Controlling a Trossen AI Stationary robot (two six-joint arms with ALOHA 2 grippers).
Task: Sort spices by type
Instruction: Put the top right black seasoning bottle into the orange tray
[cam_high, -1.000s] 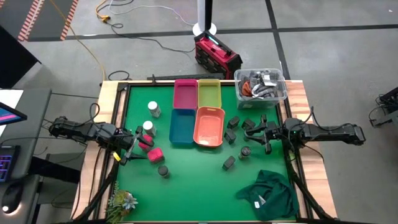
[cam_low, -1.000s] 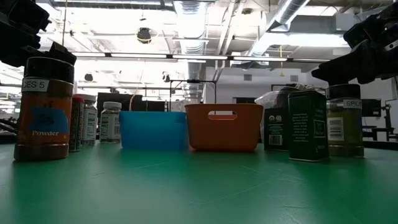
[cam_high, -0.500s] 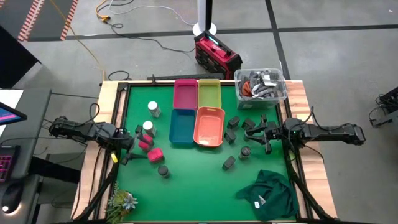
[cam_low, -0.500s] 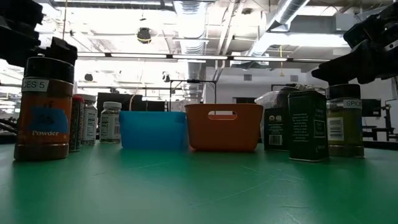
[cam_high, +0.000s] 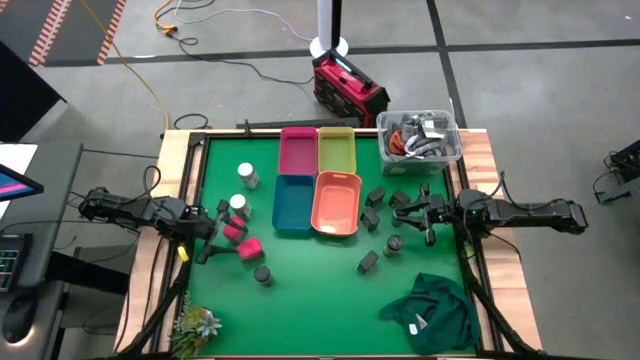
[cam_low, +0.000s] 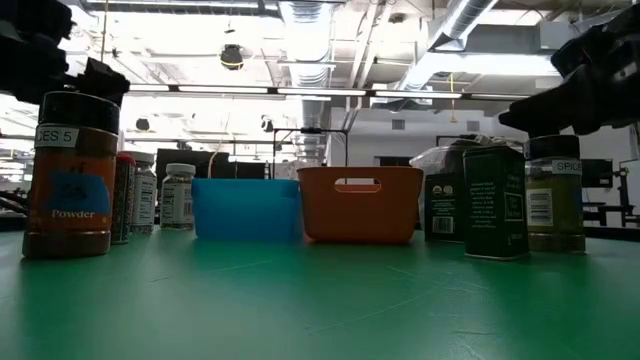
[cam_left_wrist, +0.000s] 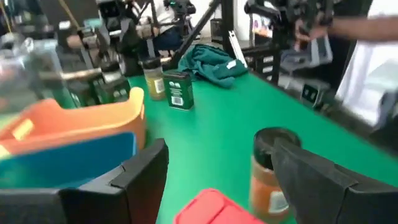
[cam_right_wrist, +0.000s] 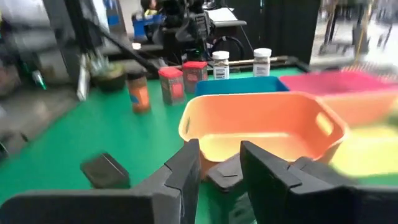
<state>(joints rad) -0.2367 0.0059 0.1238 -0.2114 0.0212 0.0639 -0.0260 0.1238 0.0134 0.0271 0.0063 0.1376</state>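
The spices stand on the green table top. Two white-capped jars (cam_high: 247, 176), two pink-red blocks (cam_high: 232, 232) and a dark-capped round jar (cam_high: 262, 274) are on the left. Several dark tins and jars (cam_high: 371, 220) are on the right. My left gripper (cam_high: 208, 240) is open just left of the pink-red blocks; in its wrist view (cam_left_wrist: 221, 149) a red block (cam_left_wrist: 208, 208) and the orange-filled jar (cam_left_wrist: 270, 171) lie ahead. My right gripper (cam_high: 402, 212) is open among the dark tins, and a dark tin (cam_right_wrist: 225, 173) shows between its fingers.
Pink (cam_high: 298, 150), yellow-green (cam_high: 336, 150), blue (cam_high: 293, 203) and orange (cam_high: 337, 205) bins stand in the middle toward the far edge. A clear box of cables (cam_high: 420, 135) is at the far right. A green cloth (cam_high: 430, 310) lies near right, and a small plant (cam_high: 195, 325) near left.
My left gripper has stayed almost in place beside the pink-red blocks. The spices have not moved.
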